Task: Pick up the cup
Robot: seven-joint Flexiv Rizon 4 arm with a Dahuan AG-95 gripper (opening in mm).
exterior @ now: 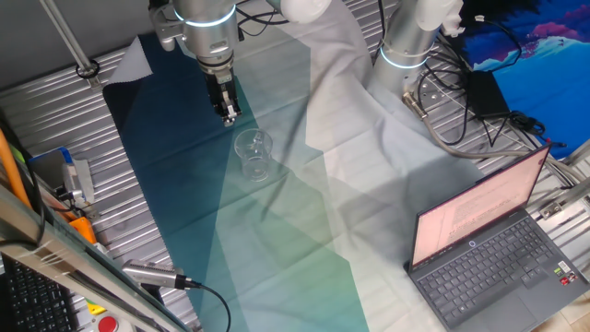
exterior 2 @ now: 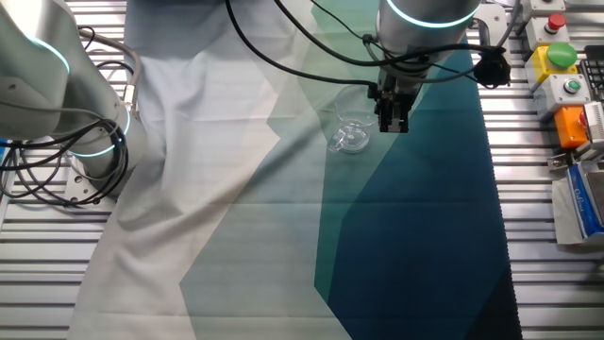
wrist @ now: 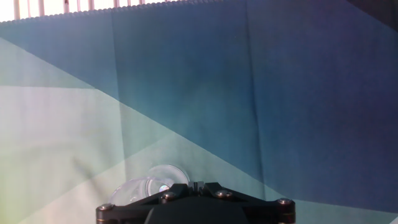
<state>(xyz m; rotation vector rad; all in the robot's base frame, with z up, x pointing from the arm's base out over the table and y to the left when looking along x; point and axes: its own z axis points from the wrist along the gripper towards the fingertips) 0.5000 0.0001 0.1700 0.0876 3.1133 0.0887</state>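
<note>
Approach step: cup stands upright on the cloth over the table, just beside the fingers and lower, not between them. Fingers look pressed together, holding nothing. Judgement: spread them wider than the rim, centre over the cup, then descend straight; clear wall may slip, so close gently. Arm hangs vertical, fingers pointing down.

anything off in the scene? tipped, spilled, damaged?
Nothing spilled or broken. The small clear see-through cup stands upright and looks empty on the teal-to-white gradient cloth. The cloth shows fold creases and a bunched white part behind the cup. The black two-finger gripper hangs beside the cup, not touching.
</note>
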